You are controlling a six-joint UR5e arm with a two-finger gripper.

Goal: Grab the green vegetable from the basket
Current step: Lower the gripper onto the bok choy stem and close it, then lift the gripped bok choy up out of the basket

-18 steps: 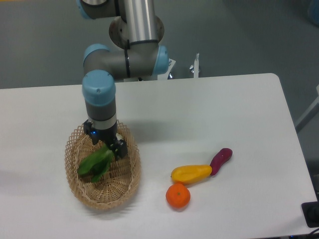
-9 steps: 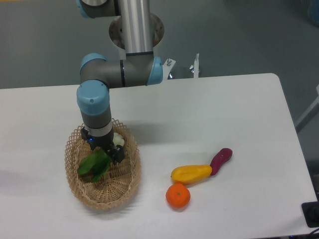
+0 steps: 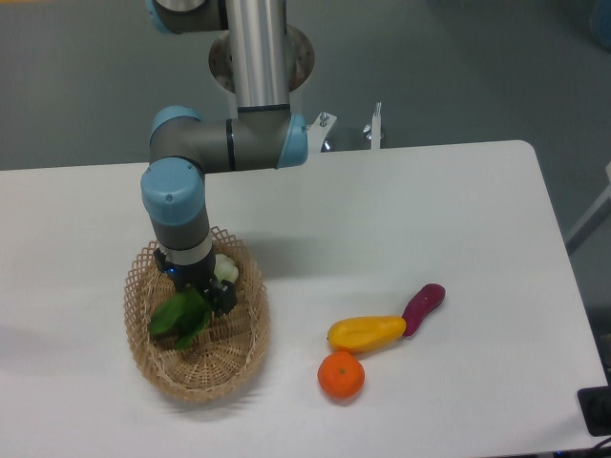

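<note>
Down inside the basket (image 3: 153,367), at its far-middle part, the gripper (image 3: 202,296) points straight down from the arm (image 3: 181,205), its dark fingers low among the wicker. The jaws are not closed on anything: they are almost fully open. The green vegetable (image 3: 179,317) lies in the basket right at the fingers: its dark leaves spread out to the near left of the gripper, and its pale stem end (only a small white patch shows) peeks out on the far right side of the wrist. The basket rests on the left part of the white table (image 3: 401,219). Well apart to the right lie a yellow fruit (image 3: 367,332) touching a purple vegetable (image 3: 423,307) at its right end, with an orange (image 3: 341,376) just in front of them.
</note>
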